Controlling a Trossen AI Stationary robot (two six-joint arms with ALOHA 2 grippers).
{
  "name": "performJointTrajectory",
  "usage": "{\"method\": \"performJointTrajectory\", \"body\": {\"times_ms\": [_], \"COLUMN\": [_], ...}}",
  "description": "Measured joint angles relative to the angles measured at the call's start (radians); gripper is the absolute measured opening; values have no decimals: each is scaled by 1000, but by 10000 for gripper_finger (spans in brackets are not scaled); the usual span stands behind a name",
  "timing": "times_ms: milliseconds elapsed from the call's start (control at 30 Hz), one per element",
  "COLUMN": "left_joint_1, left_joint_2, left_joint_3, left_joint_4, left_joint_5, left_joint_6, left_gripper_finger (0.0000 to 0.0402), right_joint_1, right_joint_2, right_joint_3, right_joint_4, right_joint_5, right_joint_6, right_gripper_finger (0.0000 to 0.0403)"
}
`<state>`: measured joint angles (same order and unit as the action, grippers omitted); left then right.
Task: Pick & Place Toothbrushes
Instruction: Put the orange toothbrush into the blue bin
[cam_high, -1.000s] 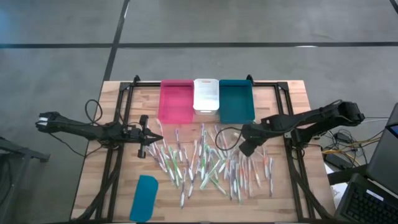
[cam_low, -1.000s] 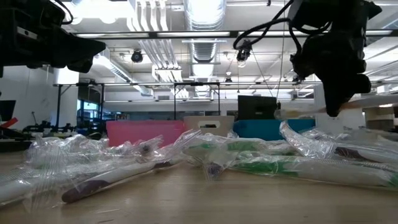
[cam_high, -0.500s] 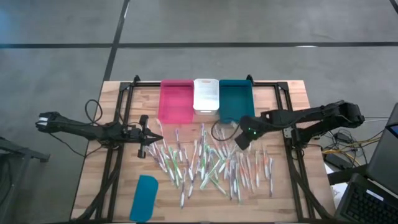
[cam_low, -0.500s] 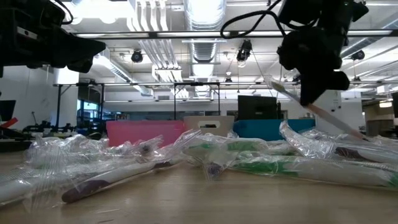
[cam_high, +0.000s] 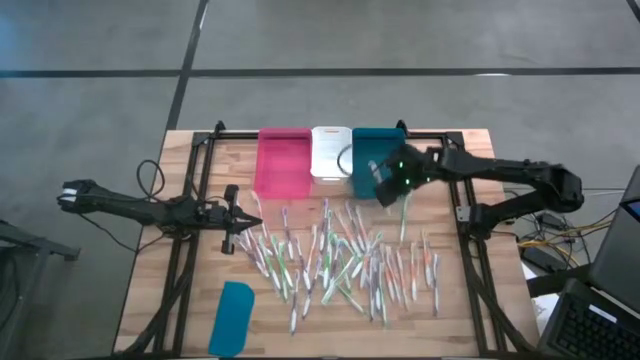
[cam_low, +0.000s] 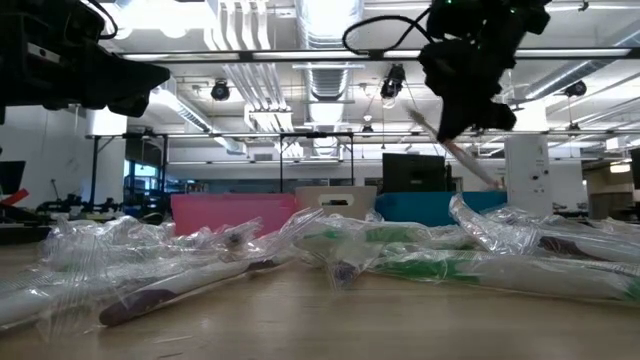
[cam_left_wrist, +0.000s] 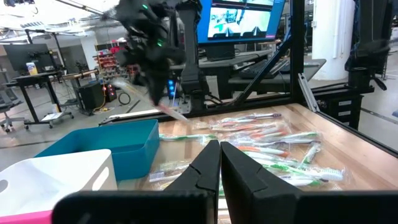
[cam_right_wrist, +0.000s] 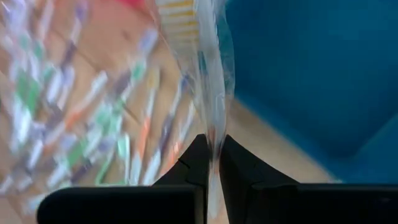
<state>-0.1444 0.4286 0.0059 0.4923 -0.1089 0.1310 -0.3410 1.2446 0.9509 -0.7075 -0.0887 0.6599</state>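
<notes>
Several wrapped toothbrushes (cam_high: 340, 260) lie in a loose pile on the wooden table. At the far edge stand a pink bin (cam_high: 283, 165), a white bin (cam_high: 330, 152) and a teal bin (cam_high: 380, 150). My right gripper (cam_high: 383, 190) hangs over the teal bin's near edge, shut on one toothbrush (cam_right_wrist: 208, 81) in clear wrap, seen slanting in the low view (cam_low: 480, 168). My left gripper (cam_high: 257, 222) waits shut at the pile's left side, level and holding nothing (cam_left_wrist: 219, 155). My right gripper pinches the wrapped toothbrush's handle (cam_right_wrist: 212, 134) between its two fingers, slanting down from the table's right side. The toothbrush is lifted clear of the pile. It is tilted, its bristle end (cam_right_wrist: 177, 12) reaching out past the fingertips and its other end (cam_low: 497, 184) hanging lower.
A flat teal lid (cam_high: 232, 317) lies near the table's front left. A black frame (cam_high: 200, 150) runs around the work area. Cables and a laptop sit off the right edge (cam_high: 600, 260). In the low view, crinkled wrappers (cam_low: 150, 250) fill the foreground.
My right gripper has risen off the pile and swung toward the table's far edge, to the teal bin, carrying the toothbrush. The toothbrush has gone from nearly level to slanting, clear of the pile.
</notes>
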Motion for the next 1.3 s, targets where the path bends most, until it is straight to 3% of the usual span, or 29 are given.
{"method": "performJointTrajectory", "body": {"times_ms": [300, 700, 900, 1300], "left_joint_1": [0, 0, 0, 0], "left_joint_2": [0, 0, 0, 0], "left_joint_3": [0, 0, 0, 0], "left_joint_4": [0, 0, 0, 0], "left_joint_5": [0, 0, 0, 0], "left_joint_6": [0, 0, 0, 0], "left_gripper_finger": [18, 18, 18, 18], "right_joint_1": [-147, -307, -365, -392], "right_joint_2": [91, 423, 518, 587], "right_joint_3": [223, 448, 468, 446], "right_joint_4": [-12, -200, -248, -246], "right_joint_5": [10, 10, 6, -2], "right_joint_6": [-187, -268, -268, -236], "right_gripper_finger": [14, 13, 13, 13]}}
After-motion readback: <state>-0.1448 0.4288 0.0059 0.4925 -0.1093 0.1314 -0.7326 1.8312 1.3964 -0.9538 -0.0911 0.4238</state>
